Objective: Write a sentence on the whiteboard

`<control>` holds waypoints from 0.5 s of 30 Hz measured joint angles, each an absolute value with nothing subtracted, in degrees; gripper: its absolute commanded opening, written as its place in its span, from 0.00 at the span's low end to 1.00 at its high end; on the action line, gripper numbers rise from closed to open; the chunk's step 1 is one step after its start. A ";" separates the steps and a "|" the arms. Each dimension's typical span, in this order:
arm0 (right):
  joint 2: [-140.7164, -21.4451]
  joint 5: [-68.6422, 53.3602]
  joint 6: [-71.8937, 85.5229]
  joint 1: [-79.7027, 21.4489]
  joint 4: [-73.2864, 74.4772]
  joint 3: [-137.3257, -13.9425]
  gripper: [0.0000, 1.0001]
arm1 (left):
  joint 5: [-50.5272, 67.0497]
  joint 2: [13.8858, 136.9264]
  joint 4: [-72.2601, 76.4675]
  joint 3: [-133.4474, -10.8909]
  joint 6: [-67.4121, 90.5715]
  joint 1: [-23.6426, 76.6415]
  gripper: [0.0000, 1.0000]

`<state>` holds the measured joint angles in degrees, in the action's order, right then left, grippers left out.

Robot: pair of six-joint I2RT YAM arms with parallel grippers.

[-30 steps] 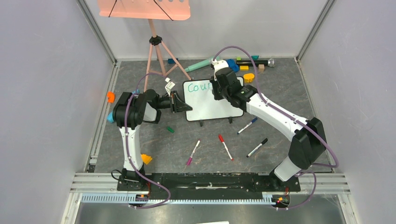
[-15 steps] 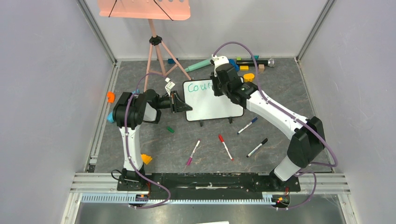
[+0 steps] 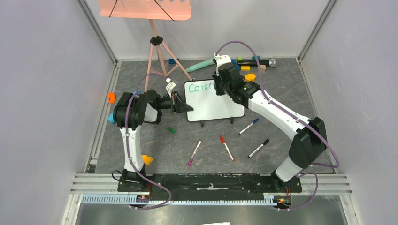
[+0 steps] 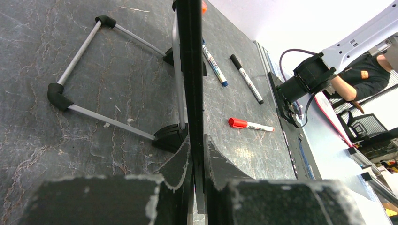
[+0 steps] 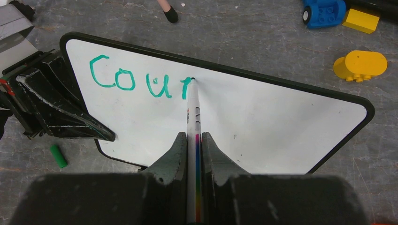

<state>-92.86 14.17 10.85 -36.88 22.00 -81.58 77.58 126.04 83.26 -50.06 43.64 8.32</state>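
The whiteboard [image 3: 213, 105] stands tilted on its black feet in the middle of the table. Teal-green letters "Cour" [image 5: 141, 83] run along its top left; the rest of the sentence is not there. My right gripper [image 5: 193, 140] is shut on a white marker [image 5: 192, 119] with a rainbow stripe, its tip touching the board at the top of the "r". My left gripper [image 4: 197, 145] is shut on the whiteboard's left edge [image 4: 190, 70], seen edge-on; it also shows in the top view [image 3: 180, 103].
Loose markers lie in front of the board: red [image 3: 227, 147], purple [image 3: 194, 153], blue [image 3: 248, 126], black [image 3: 258, 148]. A green cap [image 3: 171, 130] lies near the left gripper. A pink tray on tripod legs [image 3: 157, 47] stands behind. Toy blocks [image 3: 250, 76] lie at the back.
The right gripper has moved the marker rightward along the top line, and the writing has grown from "Cou" to "Cour". The left arm has not moved.
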 measured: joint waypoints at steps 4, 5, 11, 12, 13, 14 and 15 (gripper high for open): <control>-92.73 13.91 10.85 -36.84 22.00 -81.58 0.00 | 77.58 126.04 83.26 -50.06 43.64 8.32 0.02; -92.49 13.87 10.85 -36.82 21.96 -81.47 0.00 | 77.60 126.04 83.26 -50.06 43.64 8.32 0.02; -89.58 14.00 10.66 -36.07 21.69 -78.48 0.00 | 77.78 126.04 83.68 -50.06 43.62 8.32 0.02; -89.19 14.00 10.66 -35.92 21.69 -78.13 0.00 | 77.82 126.04 83.70 -50.06 43.62 8.32 0.02; -88.92 14.00 10.66 -35.83 21.65 -77.95 0.00 | 77.84 126.04 83.70 -50.06 43.62 8.32 0.02; -88.79 14.02 10.63 -35.79 21.63 -77.87 0.00 | 77.87 126.04 83.68 -50.06 43.62 8.32 0.02; -88.75 14.02 10.66 -35.77 21.58 -77.78 0.00 | 77.87 126.04 83.70 -50.06 43.62 8.32 0.02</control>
